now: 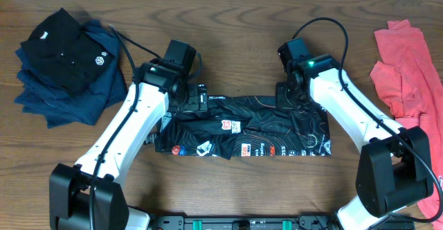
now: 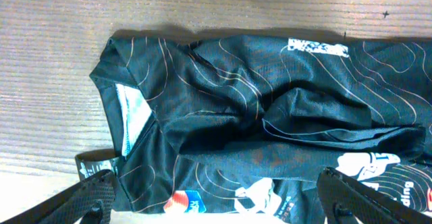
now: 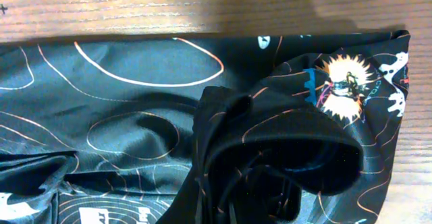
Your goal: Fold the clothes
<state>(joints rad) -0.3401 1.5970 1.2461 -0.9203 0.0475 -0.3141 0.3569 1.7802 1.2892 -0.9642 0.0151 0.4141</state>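
Black contour-print sports jersey [image 1: 246, 134] lies as a folded band on the wooden table [image 1: 228, 22], long axis 9-to-3 o'clock. Left gripper [image 2: 219, 200] hangs wide open, empty, over its 9 o'clock end; right gripper [image 1: 289, 95] pinches a raised fold near the 3 o'clock end.

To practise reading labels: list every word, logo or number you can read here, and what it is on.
"ding": cut-off white lettering on the jersey.
Patches: too small to read.
White print: blurred.
Polo: hexagon logo only, no words.
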